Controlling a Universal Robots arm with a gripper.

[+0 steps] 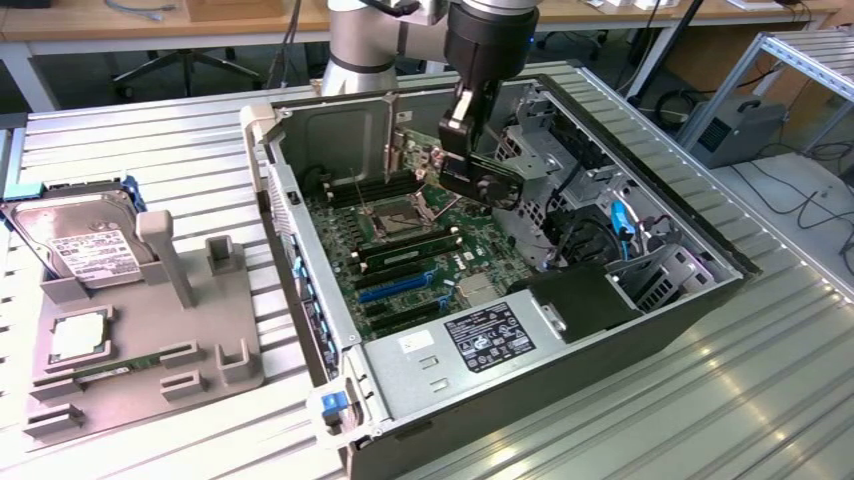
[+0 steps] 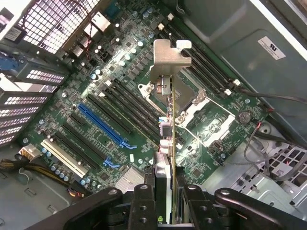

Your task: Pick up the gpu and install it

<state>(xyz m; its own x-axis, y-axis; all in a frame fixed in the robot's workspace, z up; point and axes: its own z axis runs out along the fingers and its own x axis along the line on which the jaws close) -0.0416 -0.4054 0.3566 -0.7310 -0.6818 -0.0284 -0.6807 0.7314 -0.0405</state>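
— How is the arm posing?
— It is reaching straight down into the open case, with the gripper clamping the gpu.
— And the card?
— It is hanging edge-on above the motherboard, thin and dark, showing its silvery bracket.

no wording can be read outright. the power supply carries a black label with white print and small symbols, too fine to make out. the hard drive has a white label with dark lines of print, illegible. in the wrist view a white sticker on the case wall bears a small dark logo-like mark and fine lines, also not readable.
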